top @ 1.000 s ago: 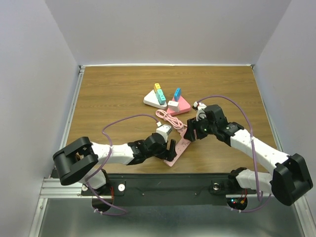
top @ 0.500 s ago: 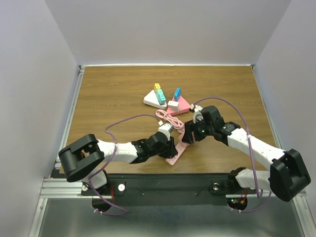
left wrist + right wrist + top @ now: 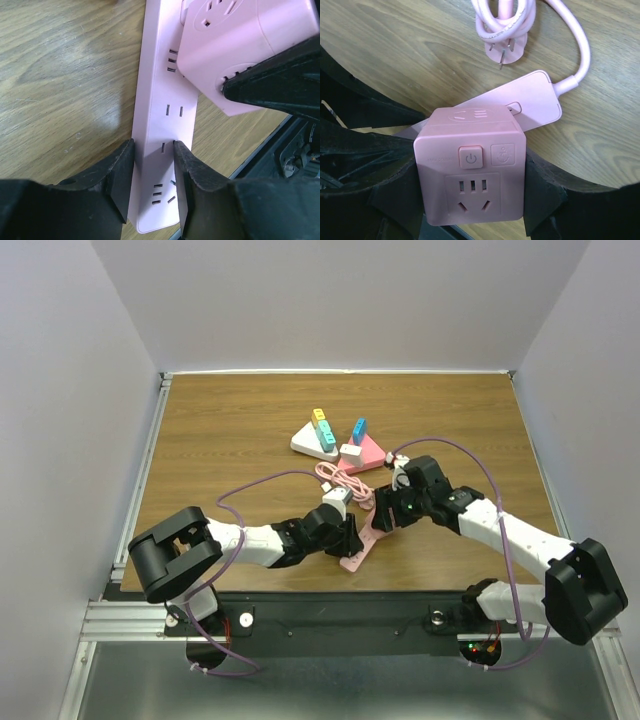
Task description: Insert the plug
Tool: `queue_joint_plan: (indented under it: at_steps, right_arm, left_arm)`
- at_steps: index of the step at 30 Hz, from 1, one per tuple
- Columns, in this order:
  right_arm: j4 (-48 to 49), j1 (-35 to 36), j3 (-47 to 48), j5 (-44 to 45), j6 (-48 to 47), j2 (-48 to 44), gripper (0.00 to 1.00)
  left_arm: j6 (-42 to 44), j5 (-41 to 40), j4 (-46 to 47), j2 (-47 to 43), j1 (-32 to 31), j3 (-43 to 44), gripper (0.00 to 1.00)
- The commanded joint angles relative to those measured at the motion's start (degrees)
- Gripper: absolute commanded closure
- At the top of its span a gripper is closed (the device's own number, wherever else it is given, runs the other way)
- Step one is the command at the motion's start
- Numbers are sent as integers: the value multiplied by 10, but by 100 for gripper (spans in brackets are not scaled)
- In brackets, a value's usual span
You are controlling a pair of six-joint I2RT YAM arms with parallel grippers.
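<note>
A pink power strip (image 3: 357, 553) lies on the wooden table near the front edge. My left gripper (image 3: 346, 537) is shut on its near end, fingers on both long sides (image 3: 154, 150). My right gripper (image 3: 386, 512) is shut on a pink cube plug adapter (image 3: 472, 165), one finger on each side. The cube (image 3: 240, 45) hangs tilted over the strip's (image 3: 165, 100) far sockets. Whether its prongs touch the strip is hidden. The strip's far end (image 3: 532, 100) shows behind the cube.
The strip's pink cable is coiled (image 3: 340, 480) behind it, its own plug (image 3: 506, 52) lying flat. Farther back stand a white triangular block (image 3: 312, 444) with yellow and teal plugs and a pink one (image 3: 368, 452) with a blue plug. The table's front rail lies just beyond the strip's near end.
My left gripper slid right and closed around the strip's near end. My right gripper moved slightly left with the cube, closer over the strip.
</note>
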Motion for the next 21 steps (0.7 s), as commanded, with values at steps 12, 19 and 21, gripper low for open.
queue_joint_plan:
  at_steps: [12, 19, 21]
  right_arm:
    - [6, 4, 50, 11, -29, 40, 100]
    - [1, 4, 48, -16, -30, 30, 100]
    - [-5, 5, 49, -18, -30, 27, 100]
  left_arm:
    - [26, -28, -141, 57, 10, -25, 93]
    - [28, -21, -140, 54, 14, -25, 94]
    - [29, -21, -140, 55, 14, -24, 94]
